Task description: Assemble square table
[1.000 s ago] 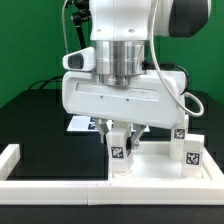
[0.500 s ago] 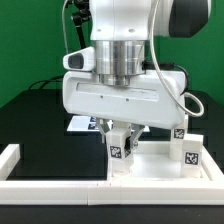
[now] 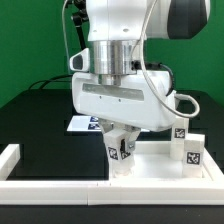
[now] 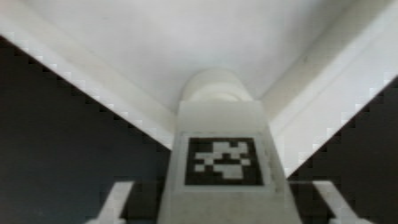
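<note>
Green walling is backing the scene, and a black bench (image 3: pixel 40 130) is carrying everything, with a low white border rail (image 3: pixel 60 171) running along its near edge and up the exterior view's left. Toward the exterior view's right the square table's slab (image 3: pixel 160 165) is lying flat on the bench, close against the rail, white with a raised rim. One leg (image 3: pixel 189 152) is already standing upright at the slab's corner on the exterior view's right, showing a tag on its face, and a further tagged white piece (image 3: pixel 180 130) is sitting just behind it, though whether that is another seated leg I cannot tell. The gripper (image 3: pixel 121 143) is reaching down over the slab's near corner on the exterior view's left, and its fingers (image 4: pixel 118 203) are closing on a second leg (image 3: pixel 121 150), gripping it from both sides. In the wrist view that leg (image 4: pixel 226 135) is pointing straight toward the inner corner of the slab (image 4: pixel 196 45), rounded at its far end and carrying a black-and-white tag. So the job is looking partly done: at least one leg is appearing to be in place, this one is being set or turned into its socket, and the others are remaining, as far as I can judge. Whether the held leg is fully seated is not showing. A flat tagged sheet, the marker board (image 3: pixel 80 124), is lying farther back.
</note>
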You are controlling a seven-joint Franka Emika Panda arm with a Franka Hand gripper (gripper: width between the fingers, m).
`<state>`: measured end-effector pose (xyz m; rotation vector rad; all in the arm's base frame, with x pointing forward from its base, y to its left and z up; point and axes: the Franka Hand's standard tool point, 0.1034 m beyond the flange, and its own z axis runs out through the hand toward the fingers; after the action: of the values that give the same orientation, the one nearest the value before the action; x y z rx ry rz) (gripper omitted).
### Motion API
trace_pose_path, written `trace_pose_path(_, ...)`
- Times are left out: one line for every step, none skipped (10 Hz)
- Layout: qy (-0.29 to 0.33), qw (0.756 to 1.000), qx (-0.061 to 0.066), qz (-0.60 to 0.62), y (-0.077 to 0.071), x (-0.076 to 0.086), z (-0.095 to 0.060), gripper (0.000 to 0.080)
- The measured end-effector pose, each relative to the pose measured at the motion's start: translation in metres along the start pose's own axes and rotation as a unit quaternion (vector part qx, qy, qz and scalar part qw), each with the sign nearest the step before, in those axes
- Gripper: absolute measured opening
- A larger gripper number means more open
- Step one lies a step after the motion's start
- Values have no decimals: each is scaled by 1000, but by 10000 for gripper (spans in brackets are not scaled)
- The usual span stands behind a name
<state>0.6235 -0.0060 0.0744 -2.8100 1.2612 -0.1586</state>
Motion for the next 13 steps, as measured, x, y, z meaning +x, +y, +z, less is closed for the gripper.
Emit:
trace_pose_path(0,1000,0,0,0,0,0,291)
trace_pose_path(0,1000,0,0,0,0,0,291)
trace_pose_path(0,1000,0,0,0,0,0,291)
trace_pose_path(0,1000,0,2,0,0,0,291)
trace_pose_path(0,1000,0,17,0,0,0,291)
trace_pose_path(-1,999,0,46,-1,-1,0,291)
trace_pose_path(-1,996,0,86,-3,-5,1,291)
trace_pose_path(-3,986,3,167,-5,-8,1,291)
trace_pose_path(-6,969,5,246,-7,-9,1,291)
trace_pose_path(-9,950,7,312,-8,-11,1,291)
trace_pose_path(-13,927,10,374,-10,-12,1,291)
trace_pose_path(-15,907,14,421,-11,-12,2,291)
trace_pose_path(-16,899,15,437,-11,-12,2,291)
